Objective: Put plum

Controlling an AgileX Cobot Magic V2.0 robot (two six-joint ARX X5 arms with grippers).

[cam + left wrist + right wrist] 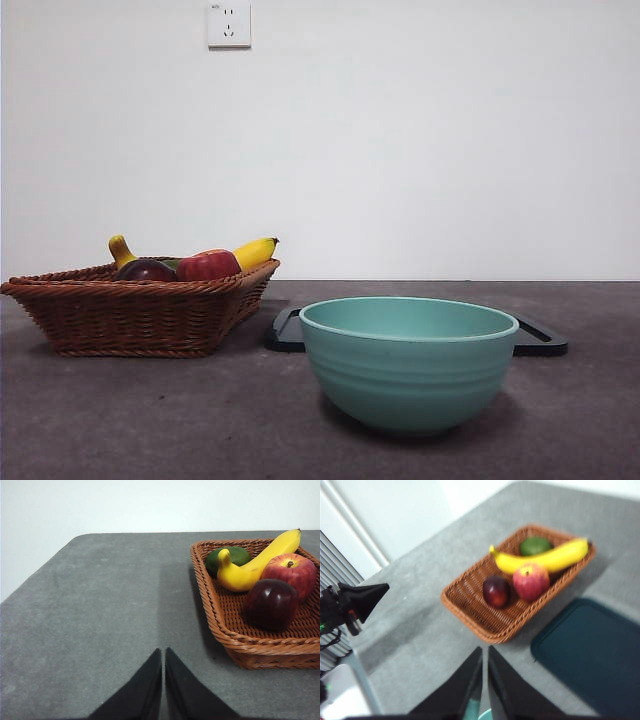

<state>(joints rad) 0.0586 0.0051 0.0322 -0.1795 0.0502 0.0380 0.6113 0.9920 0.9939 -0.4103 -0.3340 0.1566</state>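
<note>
The dark maroon plum (pixel 146 270) (pixel 271 604) (pixel 496 591) lies in a brown wicker basket (pixel 140 310) (pixel 227 625) (pixel 470 605) at the left of the table, beside a red apple (pixel 208 265) (pixel 290 571) (pixel 531 581), a banana (pixel 252 252) (pixel 255 565) (pixel 545 560) and a green fruit (pixel 229 557) (pixel 535 545). My left gripper (pixel 163 652) is shut, over bare table beside the basket. My right gripper (pixel 485 652) is shut too, high above the table and short of the basket. Neither holds anything.
A teal bowl (pixel 408 360) stands at the front middle of the table, with a dark flat tray (pixel 545 338) (pixel 590 655) behind it. The other arm's black tip (pixel 362 597) shows at the table's side. A wall socket (pixel 229 25) is on the white wall.
</note>
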